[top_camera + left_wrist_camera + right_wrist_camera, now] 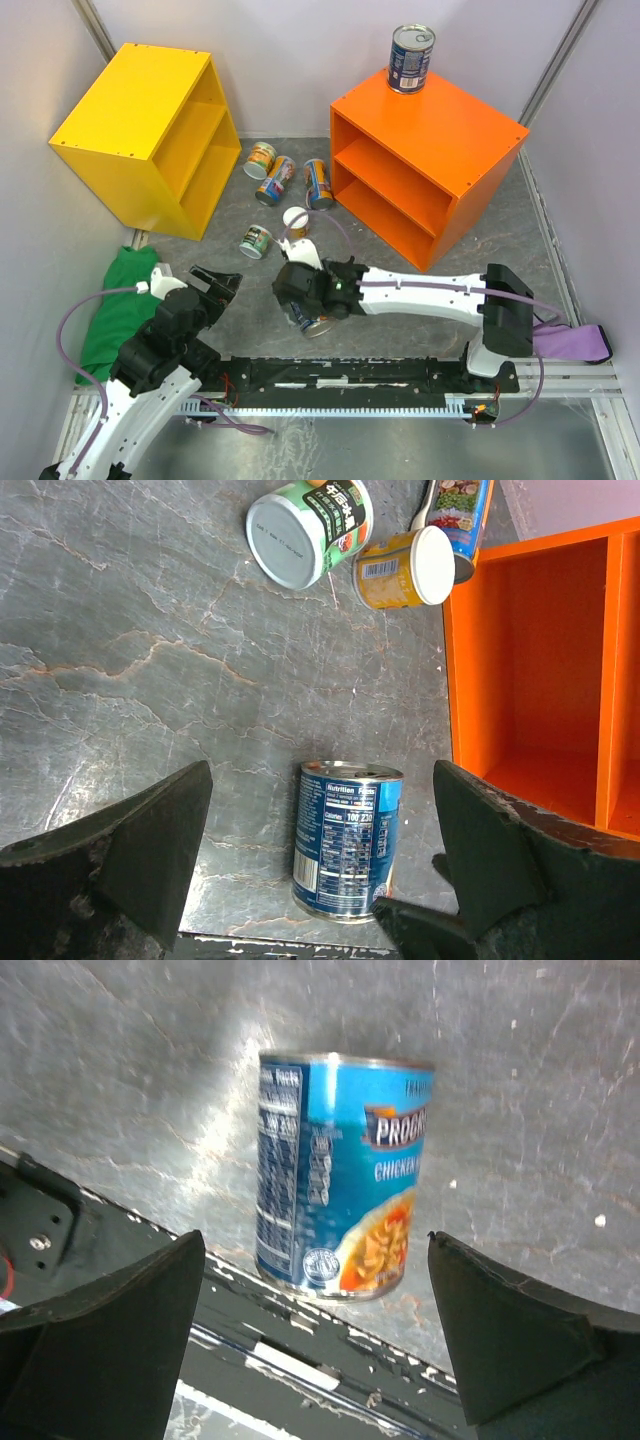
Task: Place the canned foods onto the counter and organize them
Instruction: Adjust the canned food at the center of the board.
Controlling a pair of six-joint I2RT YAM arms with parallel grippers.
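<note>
Overhead, one blue tin [411, 58] stands on top of the orange counter [470, 150]; the right gripper [308, 308] hangs over a second blue tin [320, 326] on the table [480, 262]. Left wrist: the left gripper [322, 780] is wide apart, holding nothing. Right wrist: fingers [110, 1330] apart on both sides of the second blue tin, not touching.

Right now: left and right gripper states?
Left gripper: open, empty.
Right gripper: open; the blue-labelled can ahead of it lies on its side ungripped.

Glossy paper-labelled metal tin [340, 1175] lies on its side on matt, veined stone-look tabletop [560, 1080].
</note>
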